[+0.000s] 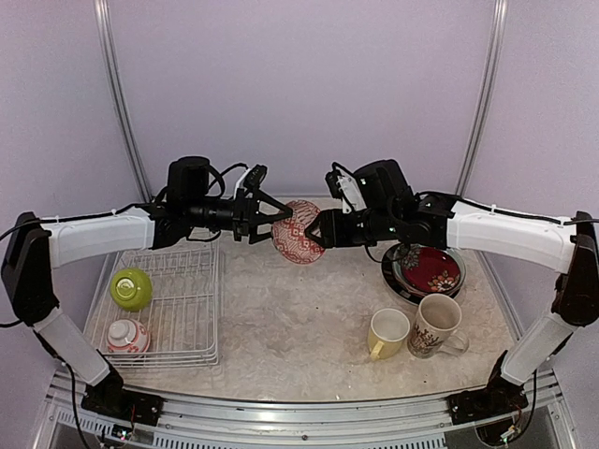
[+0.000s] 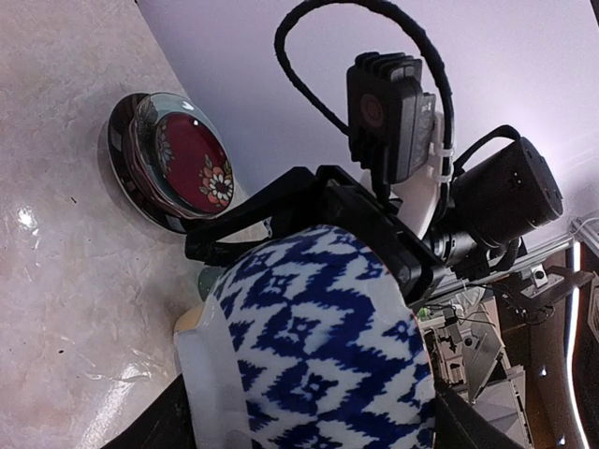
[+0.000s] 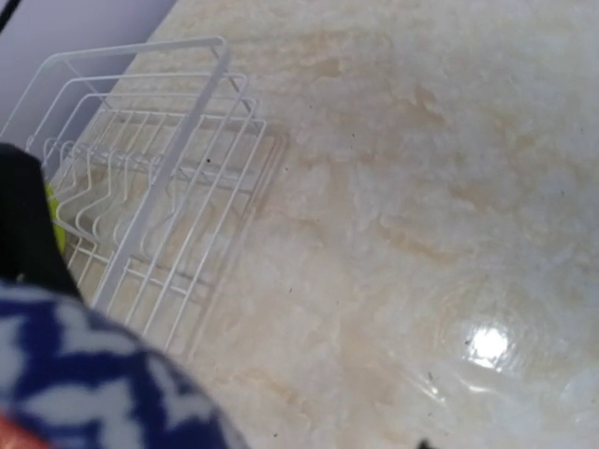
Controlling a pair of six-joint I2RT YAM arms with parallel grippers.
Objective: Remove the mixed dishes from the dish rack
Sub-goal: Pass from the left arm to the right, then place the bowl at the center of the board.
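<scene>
A bowl (image 1: 298, 231), red-and-white patterned inside and blue-and-white outside, hangs in mid-air above the table's back middle. My left gripper (image 1: 272, 224) is shut on it; in the left wrist view the bowl (image 2: 318, 346) fills the space between my fingers (image 2: 154, 421). My right gripper (image 1: 320, 229) is at the bowl's other edge, its jaws spread over the rim. The bowl's blue side fills the lower-left corner of the right wrist view (image 3: 84, 374). The white wire dish rack (image 1: 192, 309) holds a lime-green bowl (image 1: 131, 287) and a small red-patterned bowl (image 1: 126, 335).
A stack of plates topped by a dark red floral plate (image 1: 431, 269) sits at the right, also in the left wrist view (image 2: 187, 161). A yellow mug (image 1: 387, 332) and a cream patterned mug (image 1: 436, 325) stand in front of it. The rack's corner (image 3: 140, 178) shows in the right wrist view.
</scene>
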